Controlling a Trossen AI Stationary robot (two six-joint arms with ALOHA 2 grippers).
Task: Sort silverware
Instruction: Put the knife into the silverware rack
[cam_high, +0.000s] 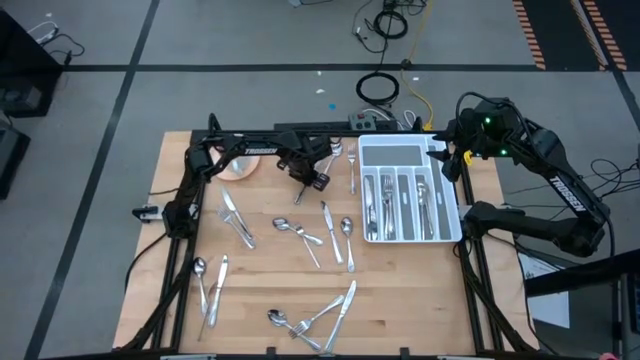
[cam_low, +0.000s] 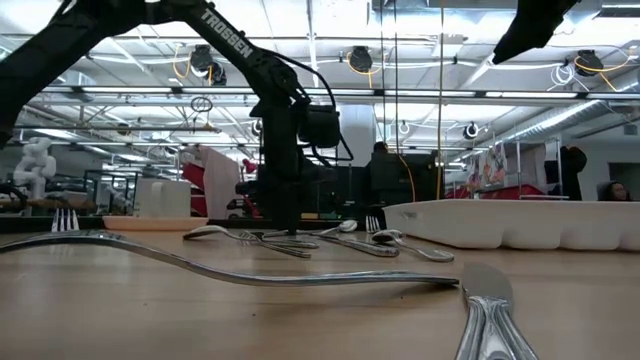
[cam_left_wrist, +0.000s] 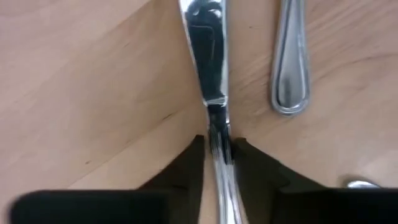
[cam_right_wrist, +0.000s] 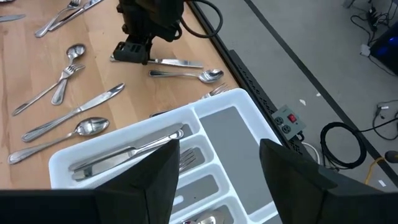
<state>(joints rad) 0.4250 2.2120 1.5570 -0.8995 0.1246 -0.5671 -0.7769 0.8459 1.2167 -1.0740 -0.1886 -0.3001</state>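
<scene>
The left claw (cam_left_wrist: 217, 155) is down on the light wooden table (cam_high: 260, 275) at its far side, left of the white compartmented plastic tray (cam_high: 452, 205), fingers pinching a slim shiny silver-metal knife (cam_left_wrist: 208, 68) by the handle; a spoon (cam_right_wrist: 186, 75) lies just beside it; the right claw (cam_right_wrist: 217, 168) hangs released above the tray's far end.

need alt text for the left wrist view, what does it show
The left claw has its two dark fingers closed around the handle of a knife lying on the wooden table. The rounded end of a second utensil handle lies beside the knife, apart from it.
</scene>
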